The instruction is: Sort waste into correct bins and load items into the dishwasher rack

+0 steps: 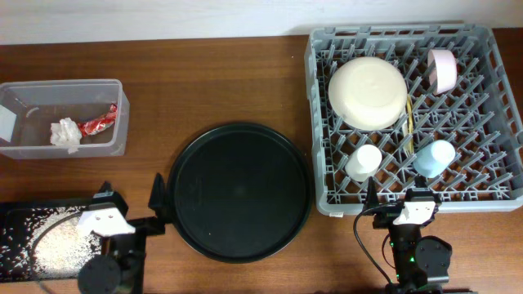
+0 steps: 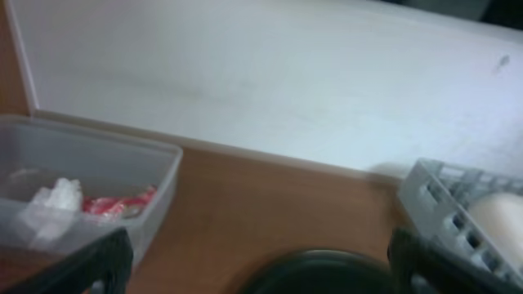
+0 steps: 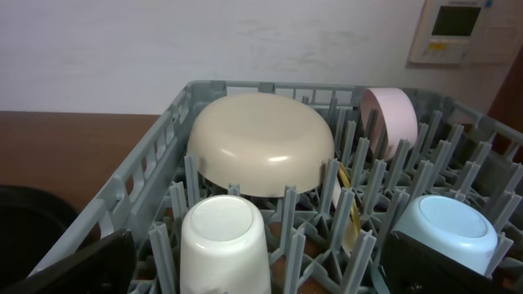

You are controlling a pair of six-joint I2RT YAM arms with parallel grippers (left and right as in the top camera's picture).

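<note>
Jaws wide: left tool (image 1: 131,190) beside tray (image 1: 237,192), right tool (image 1: 400,196) beside rack (image 1: 312,98).

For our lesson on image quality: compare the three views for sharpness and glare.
Left wrist: soft throughout, the clear tub and red wrapper smeared. Right wrist: crisp, with a small bright highlight on the cream bowl. Overhead: sharp and evenly lit, the round black tray showing no strong glare.

Soft, even indoor light fills the overhead view. The brown tabletop (image 1: 229,82) shows only faint shadows beside the dishwasher rack (image 1: 327,202), and the round black tray (image 1: 239,192) has a dull sheen at its rim. The left wrist view is blurred throughout, and the clear tub (image 2: 159,188) looks hazy. The right wrist view is sharper, with a small highlight on the cream bowl (image 3: 278,161).
</note>
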